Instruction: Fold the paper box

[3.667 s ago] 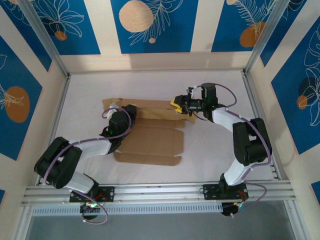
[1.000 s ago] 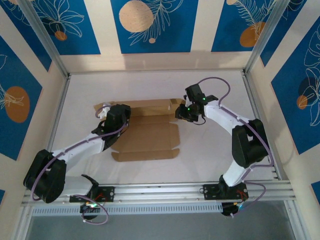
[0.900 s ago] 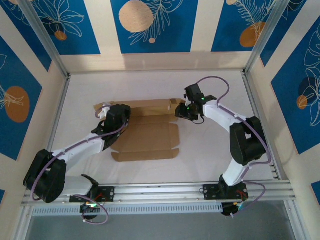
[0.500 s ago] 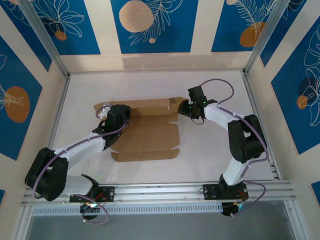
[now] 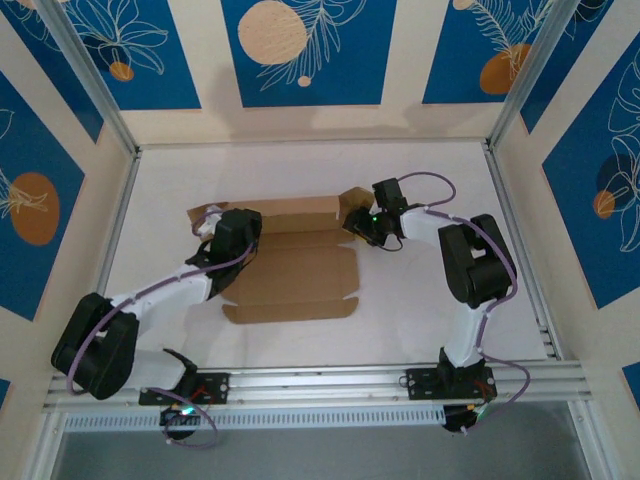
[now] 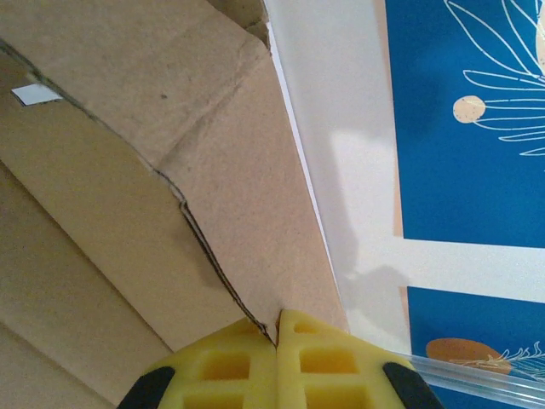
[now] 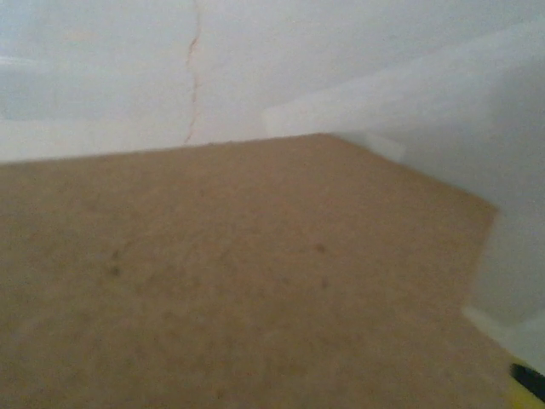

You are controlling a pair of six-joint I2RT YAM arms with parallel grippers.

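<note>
L pincer [image 6: 277, 341]: yellow pads pressed tight, no gap, w/ a cardboard edge of the paper box [image 5: 295, 275] running straight into the seam betw. them, so it's nipped on that flap. R pincer [image 5: 357, 222]: right at the box's far-R corner, against a flap that looks lifted. Wide or narrow, can't tell: from above the wrist covers the fingers, and its own cam has just a yellow sliver of pad [image 7: 530, 388] at bottom R.

Surface: white matte bench [image 5: 430, 170], plain. Alu rail [image 5: 320, 380] runs along the near edge, both arm bases bolted on it. Room: cream walls w/ blue panels [image 5: 300, 50] carrying white leaf drawings + orange discs. Alu posts [image 5: 90, 75] rise from the far corners.

Box: approx mid-bench, a bit L of centre, main panel flat, long side running L–R. L pincer sits at the far-L corner, R pincer at the far-R corner, the sheet betw. the two. The near flap w/ tabs points toward the arm bases, apart from both pincers.

Views: top cam gives the whole sheet outline + both arms bent in toward it. L wrist cam gives creases & a die-cut slit close up, flap tilted up, bench and a blue panel beyond. R wrist cam gives a brown cardboard face very close, blurred, w/ white behind.
</note>
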